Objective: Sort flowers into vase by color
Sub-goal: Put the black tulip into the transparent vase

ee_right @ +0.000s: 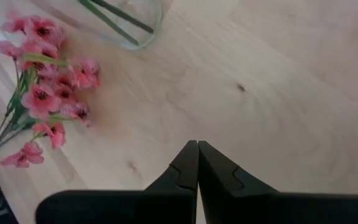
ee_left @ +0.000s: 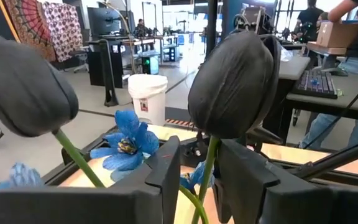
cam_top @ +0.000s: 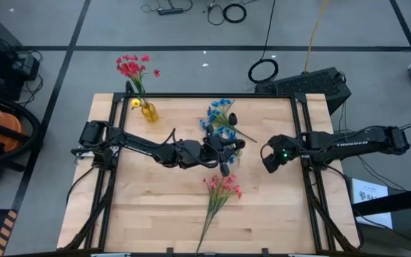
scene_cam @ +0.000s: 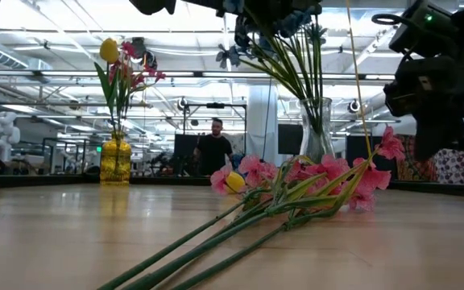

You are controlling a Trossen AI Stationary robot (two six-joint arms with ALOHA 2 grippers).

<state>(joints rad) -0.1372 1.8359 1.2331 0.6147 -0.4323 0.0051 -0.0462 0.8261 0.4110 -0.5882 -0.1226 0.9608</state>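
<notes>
The left gripper point(ee_left: 196, 180) is hanging over the clear glass vase point(scene_cam: 316, 129) near the middle of the table point(cam_top: 120, 214), its fingers point(ee_left: 166, 171) standing slightly parted around the thin green stem of a dark bud point(ee_left: 232, 84); whether the pads are pressing that stem or have let it go cannot be told from the wrist view. A second dark bud point(ee_left: 23, 87) is rising beside it on its own stem, and the blue blooms point(cam_top: 221, 114) are spreading from the same vase just beyond. The pink sprigs point(cam_top: 223, 187) are lying flat on the wood just in front of the vase, their long stems trailing toward the table's near edge, not yet sorted. The yellow vase point(cam_top: 148, 111) is standing at the far left corner, holding the red blooms point(cam_top: 130, 66) and a yellow bud point(scene_cam: 109, 50). The right gripper point(ee_right: 197, 163) is waiting clenched and empty above bare wood to the right of the glass vase.

The danger here is judged to lie in the withdrawal: with the fingers this close around the stem, lifting away could be dragging the bud back out, or catching the blue blooms and tipping the tall, narrow vase onto the pink sprigs below
</notes>
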